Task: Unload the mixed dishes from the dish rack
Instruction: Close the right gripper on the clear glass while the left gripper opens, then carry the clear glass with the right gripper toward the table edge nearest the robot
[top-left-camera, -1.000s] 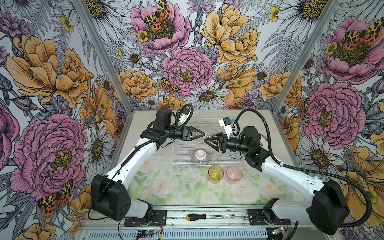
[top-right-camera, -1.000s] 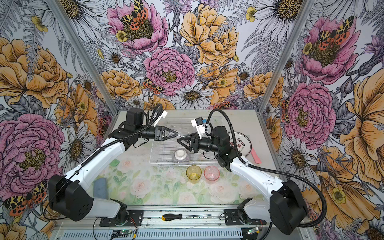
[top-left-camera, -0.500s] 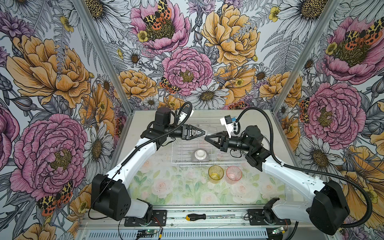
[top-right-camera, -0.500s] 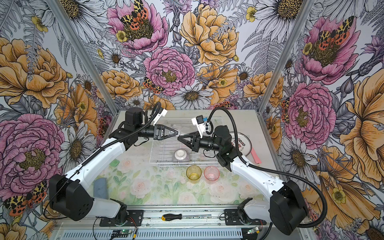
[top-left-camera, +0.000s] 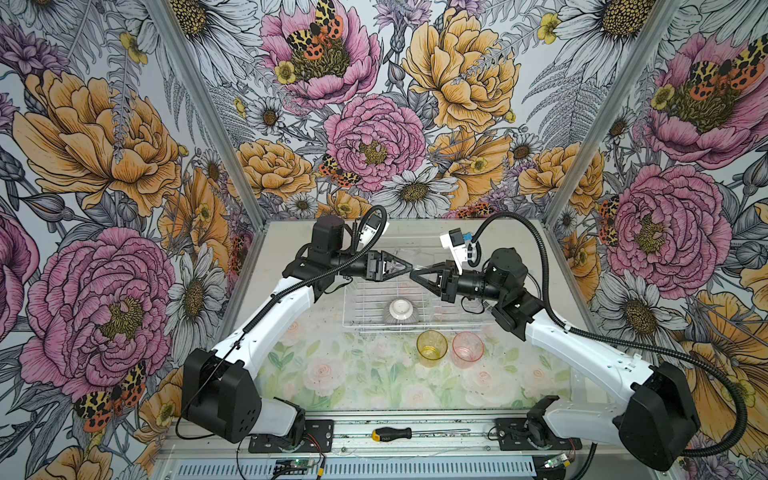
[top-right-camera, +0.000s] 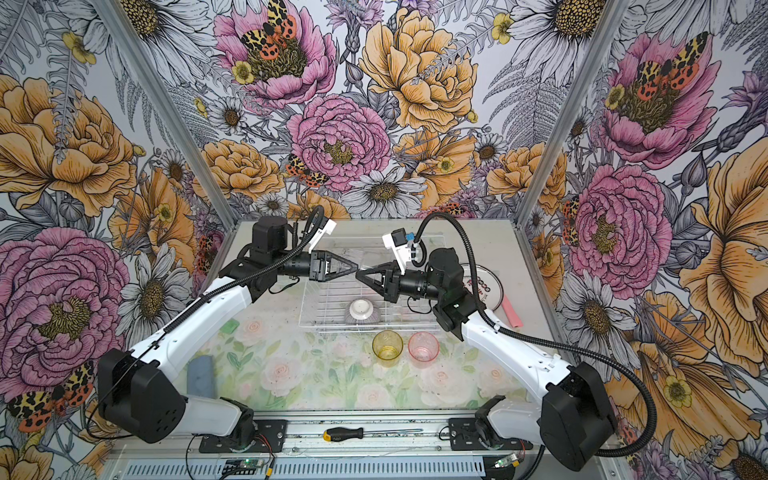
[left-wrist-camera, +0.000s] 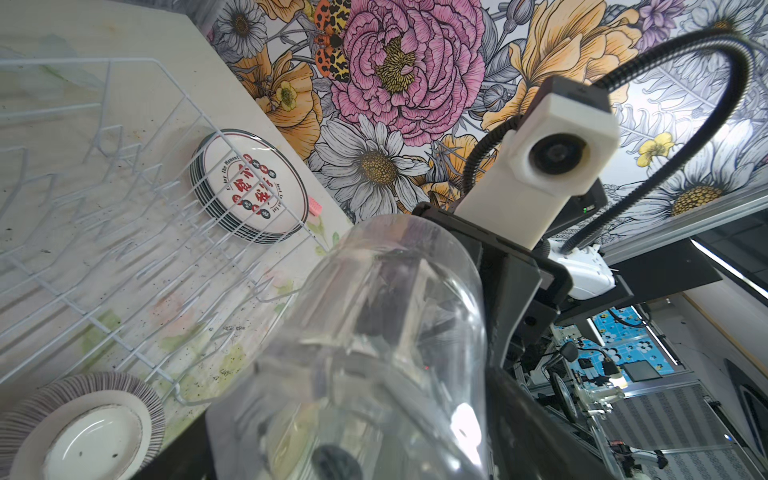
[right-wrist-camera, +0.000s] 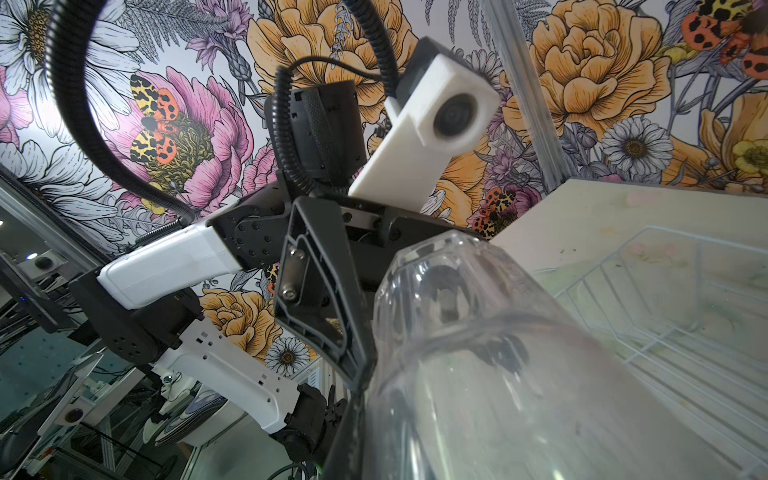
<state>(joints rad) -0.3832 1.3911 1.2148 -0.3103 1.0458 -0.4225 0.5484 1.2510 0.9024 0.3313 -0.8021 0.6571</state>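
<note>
In both top views the two grippers are found tip to tip, raised above the far part of the dish rack (top-left-camera: 351, 305), with the clear tumbler (top-left-camera: 406, 259) only faintly made out right at their tips. The right gripper (top-left-camera: 412, 273) is seen closed to a point, and the left gripper (top-left-camera: 409, 267) is set opposite it from the left. Down in the rack's near part the ribbed bowl (top-left-camera: 401, 311) is laid upside down, white base up, well below both grippers. Just near of the rack, on the floral mat (top-left-camera: 332, 374), the amber tumbler (top-left-camera: 432, 345) and pink tumbler (top-left-camera: 468, 349) are stood upright side by side, apart from either gripper. In a top view the stacked plates (top-right-camera: 485, 286) are spotted right of the rack, partly hidden by the right arm. Over to the left wrist view: the clear tumbler (left-wrist-camera: 386, 332) is shown filling the middle, lying between the camera and the right gripper's body, with bowl, rack and plates beyond. And the right wrist view: the tumbler (right-wrist-camera: 498, 353) is gripped at its near end by the tightly closed right gripper. One of the left gripper's fingers (right-wrist-camera: 320, 291) is seen alongside the glass, jaws spread wide around it; whether the glass is pressed by them cannot be told.
</note>
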